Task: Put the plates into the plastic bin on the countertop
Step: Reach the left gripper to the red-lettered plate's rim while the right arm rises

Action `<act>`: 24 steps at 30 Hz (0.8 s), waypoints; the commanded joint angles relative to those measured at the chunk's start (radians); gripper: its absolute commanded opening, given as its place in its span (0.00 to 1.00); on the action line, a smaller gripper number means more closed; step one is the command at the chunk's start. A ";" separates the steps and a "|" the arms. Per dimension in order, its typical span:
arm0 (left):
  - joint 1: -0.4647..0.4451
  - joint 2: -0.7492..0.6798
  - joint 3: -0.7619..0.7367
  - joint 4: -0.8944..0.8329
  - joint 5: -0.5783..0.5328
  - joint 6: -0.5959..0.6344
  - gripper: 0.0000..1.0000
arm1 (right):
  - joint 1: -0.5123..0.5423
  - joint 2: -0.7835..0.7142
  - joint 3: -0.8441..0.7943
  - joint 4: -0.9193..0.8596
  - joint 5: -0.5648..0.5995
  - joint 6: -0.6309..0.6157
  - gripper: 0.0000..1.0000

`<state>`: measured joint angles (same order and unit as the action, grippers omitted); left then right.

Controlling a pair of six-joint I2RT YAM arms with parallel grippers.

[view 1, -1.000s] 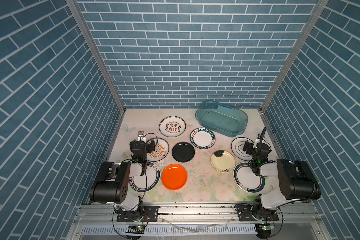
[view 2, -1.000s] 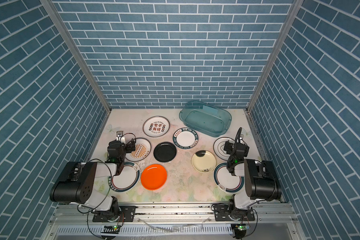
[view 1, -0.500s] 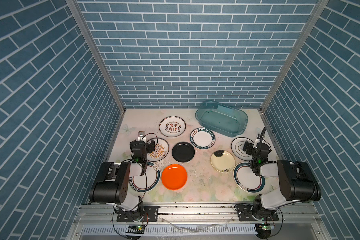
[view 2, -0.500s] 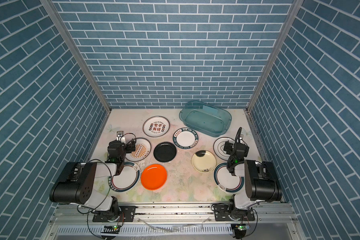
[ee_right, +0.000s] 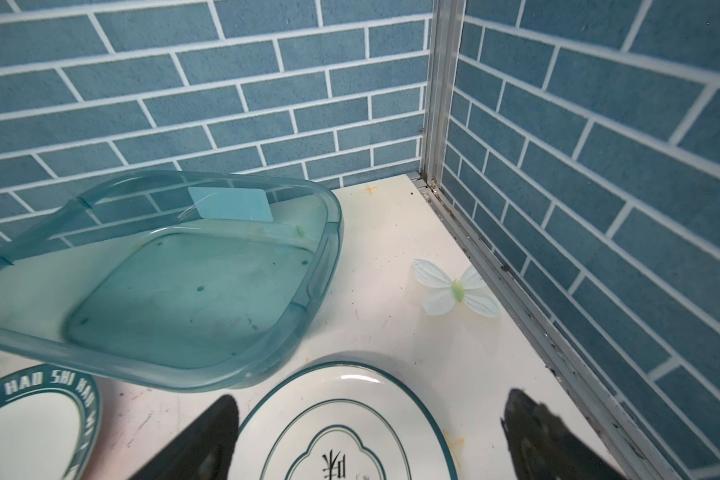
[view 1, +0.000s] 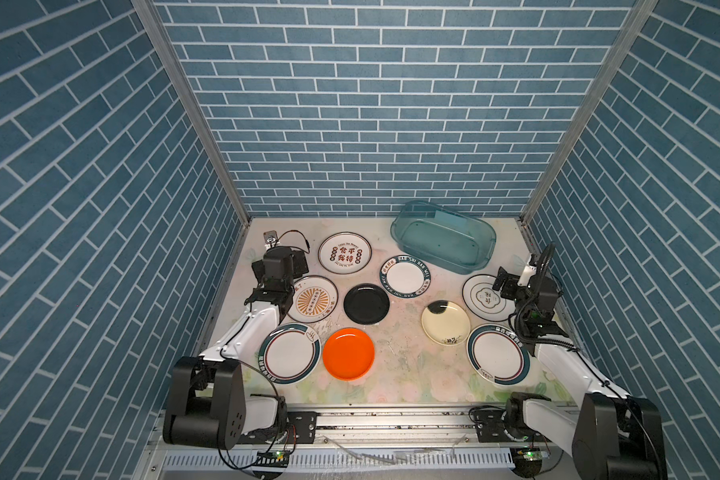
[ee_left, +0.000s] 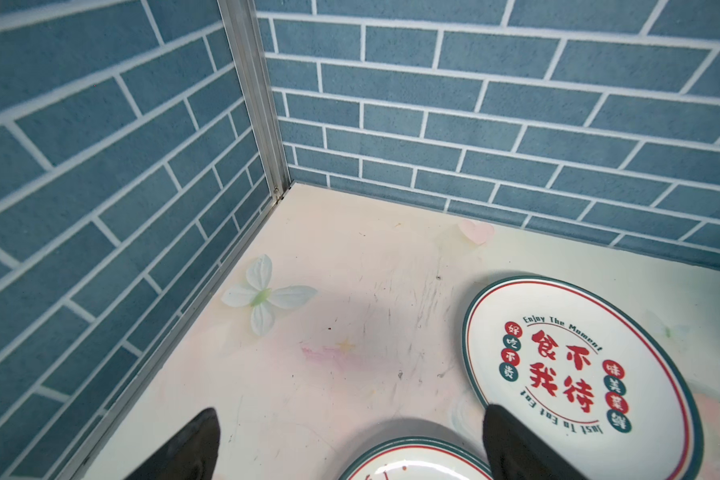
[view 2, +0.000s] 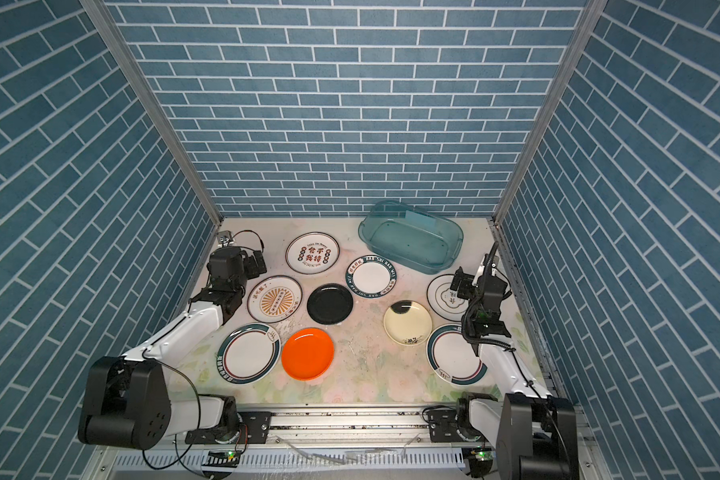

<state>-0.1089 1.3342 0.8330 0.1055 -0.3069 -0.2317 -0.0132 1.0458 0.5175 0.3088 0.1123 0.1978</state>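
Bright even light from above, soft shadow beside the plastic bin (ee_right: 184, 299), top views sharp, wrist views bowed at edges

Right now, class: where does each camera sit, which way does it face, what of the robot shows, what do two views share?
Top views: high in front, looking down at countertop, plates, bin; left arm, right arm show.
Left wrist: on left arm, facing left corner; open left fingers show.
Right wrist: on right arm, facing bin, right corner; open right fingers show.
Shared: bin, right wrist and top views.
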 commanded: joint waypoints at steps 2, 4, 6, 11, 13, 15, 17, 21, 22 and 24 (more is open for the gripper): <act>-0.002 0.091 0.135 -0.251 0.184 -0.111 1.00 | 0.003 -0.109 0.076 -0.303 -0.126 0.152 0.99; 0.000 0.141 0.190 -0.285 0.272 -0.138 1.00 | 0.004 -0.151 0.085 -0.340 -0.191 0.198 0.99; 0.011 0.195 0.209 -0.239 0.399 -0.157 0.99 | 0.003 -0.180 0.086 -0.346 -0.288 0.222 0.99; 0.035 0.365 0.317 -0.211 0.566 -0.205 0.95 | 0.004 -0.197 0.100 -0.362 -0.476 0.224 0.98; 0.038 0.423 0.368 -0.221 0.590 -0.205 0.94 | 0.004 -0.201 0.105 -0.381 -0.504 0.227 0.98; 0.044 0.474 0.415 -0.227 0.622 -0.216 0.91 | 0.004 -0.208 0.112 -0.409 -0.517 0.227 0.98; 0.053 0.520 0.453 -0.223 0.647 -0.234 0.90 | 0.005 -0.221 0.115 -0.444 -0.513 0.226 0.98; 0.086 0.609 0.510 -0.206 0.711 -0.280 0.84 | 0.004 -0.255 0.111 -0.485 -0.513 0.224 0.98; 0.094 0.629 0.519 -0.197 0.734 -0.299 0.82 | 0.004 -0.265 0.108 -0.494 -0.514 0.224 0.98; 0.107 0.654 0.518 -0.168 0.760 -0.333 0.79 | 0.003 -0.280 0.105 -0.504 -0.524 0.226 0.98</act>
<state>-0.0250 1.9549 1.3376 -0.0830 0.3786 -0.5083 -0.0132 0.7918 0.5980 -0.1513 -0.3794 0.3977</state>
